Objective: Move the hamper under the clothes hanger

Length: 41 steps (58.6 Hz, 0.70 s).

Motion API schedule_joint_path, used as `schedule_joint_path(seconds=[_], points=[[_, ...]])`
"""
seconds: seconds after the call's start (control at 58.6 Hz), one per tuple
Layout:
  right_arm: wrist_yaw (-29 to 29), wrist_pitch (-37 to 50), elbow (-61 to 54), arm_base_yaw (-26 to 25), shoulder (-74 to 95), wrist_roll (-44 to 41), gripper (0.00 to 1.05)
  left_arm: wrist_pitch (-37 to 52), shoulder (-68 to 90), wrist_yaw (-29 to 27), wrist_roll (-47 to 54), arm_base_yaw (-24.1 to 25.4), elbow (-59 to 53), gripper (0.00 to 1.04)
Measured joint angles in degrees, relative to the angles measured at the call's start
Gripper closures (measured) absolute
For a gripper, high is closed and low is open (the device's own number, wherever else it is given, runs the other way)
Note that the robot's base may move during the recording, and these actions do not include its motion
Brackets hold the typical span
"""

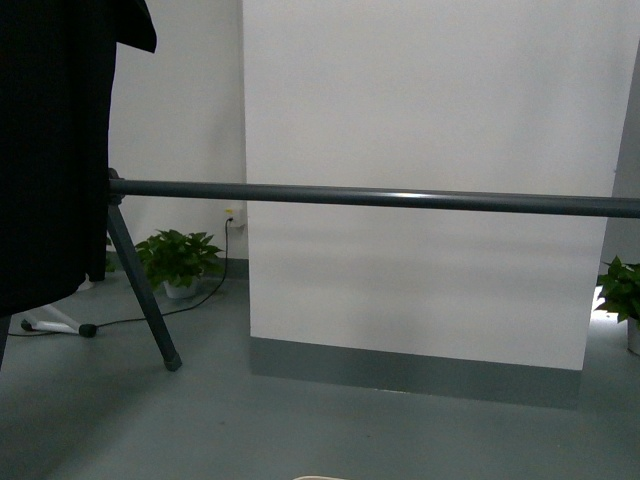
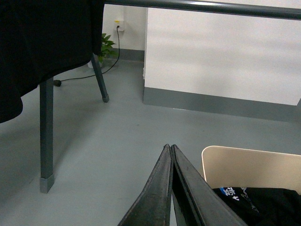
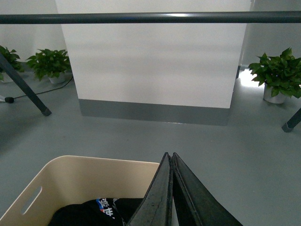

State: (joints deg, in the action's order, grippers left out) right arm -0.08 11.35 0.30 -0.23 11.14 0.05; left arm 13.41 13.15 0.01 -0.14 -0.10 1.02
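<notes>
The beige hamper (image 3: 70, 181) stands on the grey floor just short of the rack, with a black garment with blue print (image 3: 101, 209) inside. Its corner also shows in the left wrist view (image 2: 249, 167); only a sliver of rim (image 1: 318, 477) shows in the front view. The clothes hanger's long dark bar (image 1: 400, 198) runs across ahead, with an angled leg (image 1: 145, 295) and a black T-shirt (image 1: 50, 150) hanging at the left. My left gripper (image 2: 169, 147) is shut and empty beside the hamper's one side. My right gripper (image 3: 168, 154) is shut and empty at the other side.
A white wall block with grey skirting (image 1: 420, 360) stands behind the rack. Potted plants sit at the left (image 1: 180, 260) and the right (image 3: 277, 75). A cable (image 1: 130, 320) runs along the floor at the left. The rack's upright leg (image 2: 46, 136) stands near my left arm.
</notes>
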Motion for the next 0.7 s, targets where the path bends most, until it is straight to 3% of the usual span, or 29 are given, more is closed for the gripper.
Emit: schedule_joint_path(seconds=[0.136, 0.273, 0.426, 0.699], points=[[0.0, -1.5, 0.0, 0.0, -1.5, 0.0, 1.03, -1.6, -1.6, 0.0, 0.0, 0.0, 0.0, 1.01], [0.0, -10.9, 0.0, 0.0, -9.6, 0.0, 1.03, -3.2, -3.1, 0.0, 0.0, 0.0, 0.0, 1.01], [0.0, -11.3, 0.0, 0.0, -10.9, 0.0, 1.03, -12.8, -11.7, 0.0, 0.0, 0.0, 0.0, 1.01], [0.0, -11.3, 0.0, 0.0, -10.9, 0.0, 1.03, -13.3, -12.9, 0.0, 0.0, 0.0, 0.0, 1.01]])
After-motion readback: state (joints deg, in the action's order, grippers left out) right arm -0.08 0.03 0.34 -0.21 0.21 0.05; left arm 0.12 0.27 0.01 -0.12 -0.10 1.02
